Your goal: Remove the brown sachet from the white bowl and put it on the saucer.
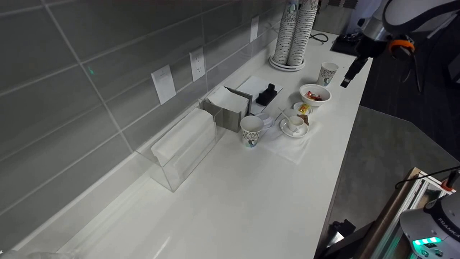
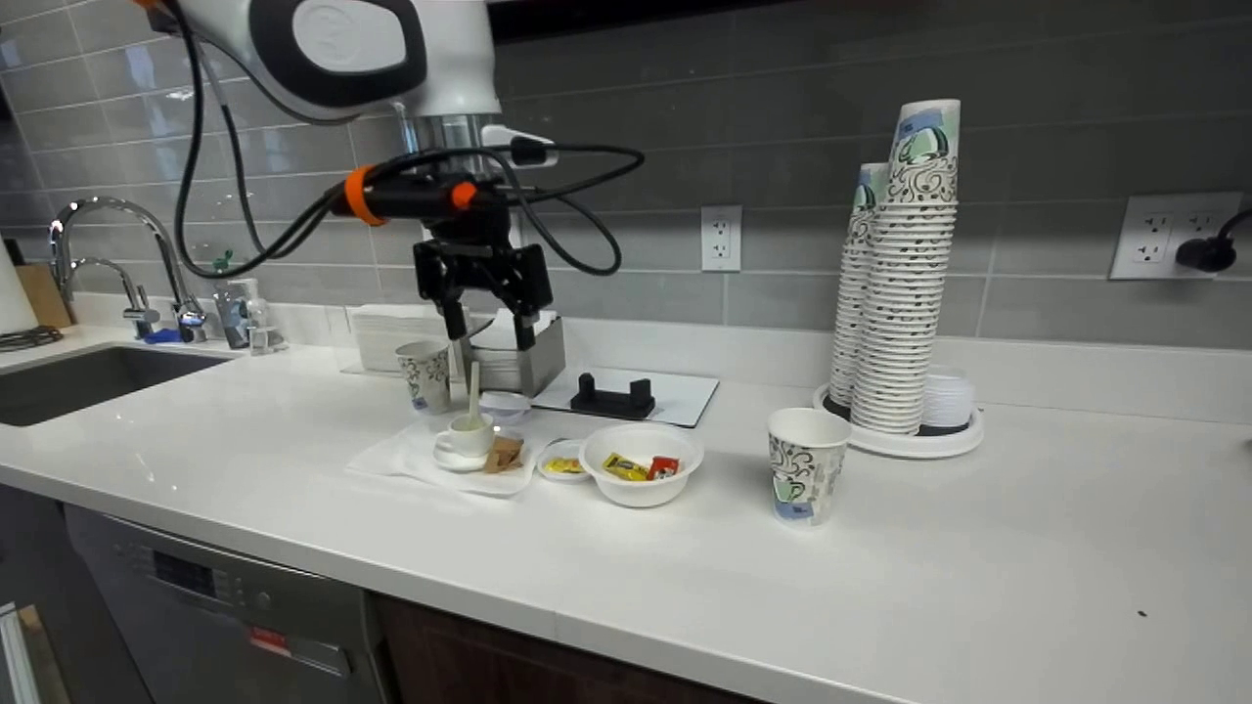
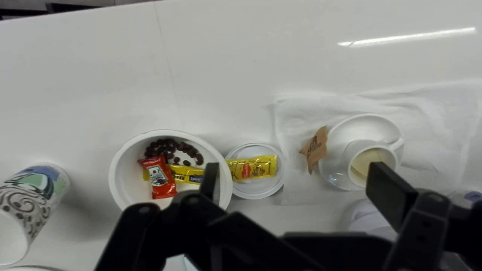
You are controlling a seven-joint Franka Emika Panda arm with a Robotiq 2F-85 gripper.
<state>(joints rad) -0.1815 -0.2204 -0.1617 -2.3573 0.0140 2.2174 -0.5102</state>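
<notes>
Sachet [image 3: 316,149] lengthwise alongside saucer [image 3: 356,128].

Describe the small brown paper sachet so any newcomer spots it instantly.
On the white countertop, find the white paper napkin beneath a white handled cup and round white saucer. Beside that saucer sits the small brown paper sachet, matte, unlike the shiny yellow packets and red packet.

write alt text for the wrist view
Open gripper above a counter. Below: white bowl with a red packet, a yellow packet and dark beans; small dish with a second yellow packet; brown sachet on a napkin beside a saucer holding a cup.
</notes>
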